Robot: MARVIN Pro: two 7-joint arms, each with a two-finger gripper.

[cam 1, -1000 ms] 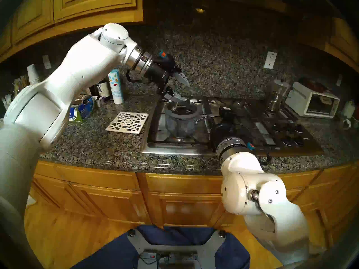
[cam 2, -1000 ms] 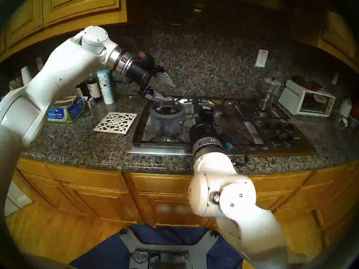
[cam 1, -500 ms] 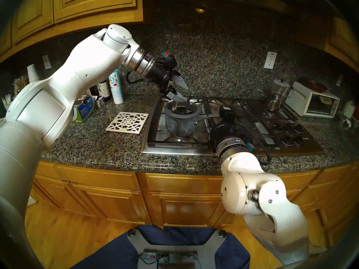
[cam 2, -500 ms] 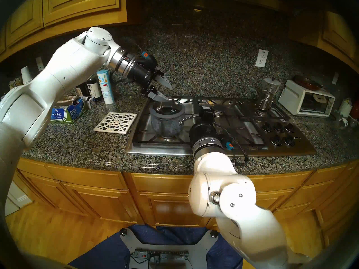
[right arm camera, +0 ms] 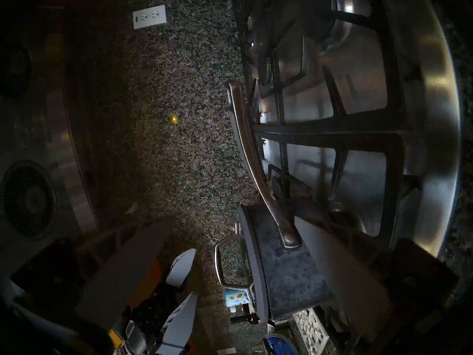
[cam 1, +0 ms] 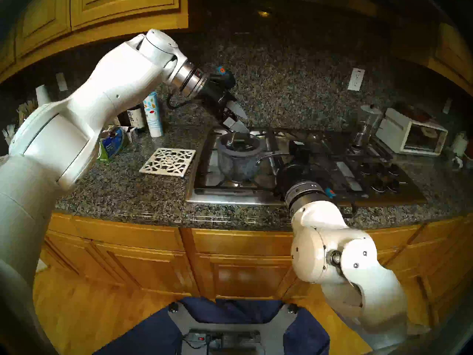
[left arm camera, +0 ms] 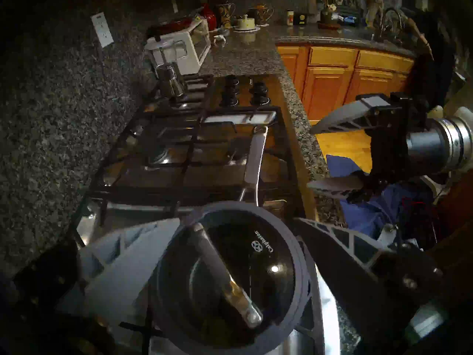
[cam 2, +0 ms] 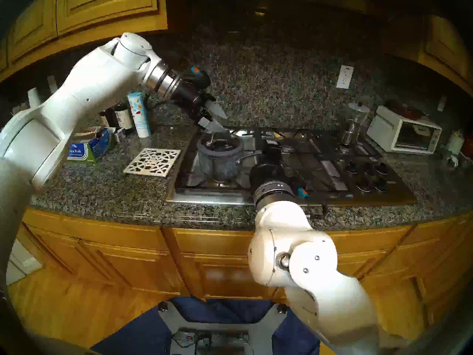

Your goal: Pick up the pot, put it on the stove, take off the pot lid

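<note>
So the pot [cam 1: 239, 159] is already sitting on the stove's [cam 1: 230, 197] near-left burner with the lid [left arm camera: 230, 275] on, and the left gripper [cam 1: 236, 121] hangs wide open and empty just above it, probably lining up on the loop handle [left arm camera: 225, 272].

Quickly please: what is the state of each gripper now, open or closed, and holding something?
Left gripper: open, above the pot lid, holding nothing.
Right gripper: open, empty, beside the pot.
</note>
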